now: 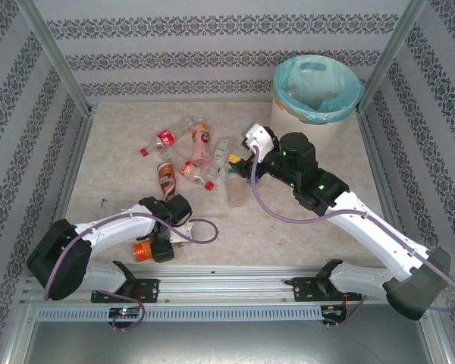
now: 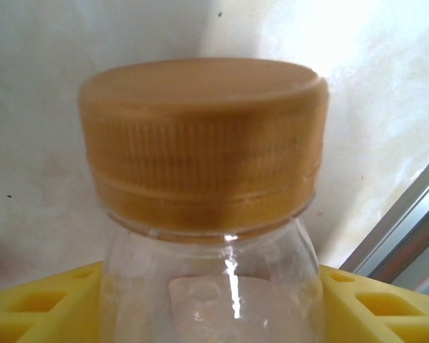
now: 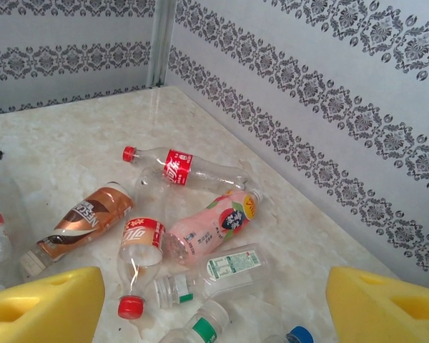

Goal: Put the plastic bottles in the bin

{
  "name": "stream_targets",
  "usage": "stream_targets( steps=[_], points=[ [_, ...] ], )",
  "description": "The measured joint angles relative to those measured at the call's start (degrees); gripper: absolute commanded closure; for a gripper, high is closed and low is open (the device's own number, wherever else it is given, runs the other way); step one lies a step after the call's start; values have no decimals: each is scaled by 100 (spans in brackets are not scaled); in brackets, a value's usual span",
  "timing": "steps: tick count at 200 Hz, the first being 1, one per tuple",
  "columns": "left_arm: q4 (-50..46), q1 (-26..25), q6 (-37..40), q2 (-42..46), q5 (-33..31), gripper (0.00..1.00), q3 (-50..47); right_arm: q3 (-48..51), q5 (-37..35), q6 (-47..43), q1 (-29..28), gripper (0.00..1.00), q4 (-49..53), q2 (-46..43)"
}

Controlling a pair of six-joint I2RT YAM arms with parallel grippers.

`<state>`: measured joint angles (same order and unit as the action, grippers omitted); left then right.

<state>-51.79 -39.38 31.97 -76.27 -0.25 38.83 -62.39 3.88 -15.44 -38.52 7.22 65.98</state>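
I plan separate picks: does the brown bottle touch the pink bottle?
Apart. Right wrist view: a third bottle lies between brown bottle and pink bottle.

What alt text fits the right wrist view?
Plastic bottles lie jumbled on a pale table beside a patterned wall, among them a red-label bottle and a pink bottle. The open right gripper's yellow fingers frame the bottom corners.

about nine plastic bottles (image 1: 165, 178), one bin (image 1: 287, 114), two robot arms (image 1: 364, 220), each with two yellow fingers (image 3: 43, 304)
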Motion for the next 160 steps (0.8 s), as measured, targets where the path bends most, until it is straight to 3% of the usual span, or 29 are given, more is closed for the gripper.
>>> stream_targets(
  steps=[24, 62, 108, 160],
  points=[
    [83, -103, 0, 68, 2, 31, -103, -2, 7, 4, 0, 20, 0, 66],
    [160, -223, 9, 81, 22, 44, -142, -2, 70, 22, -7, 21, 4, 223],
    [157, -229, 31, 125, 22, 51, -118, -2, 63, 48, -37, 22, -4, 164],
    [-35, -229, 39, 708, 426, 55, 599, 83, -26, 214, -490, 23, -44, -155]
  ],
)
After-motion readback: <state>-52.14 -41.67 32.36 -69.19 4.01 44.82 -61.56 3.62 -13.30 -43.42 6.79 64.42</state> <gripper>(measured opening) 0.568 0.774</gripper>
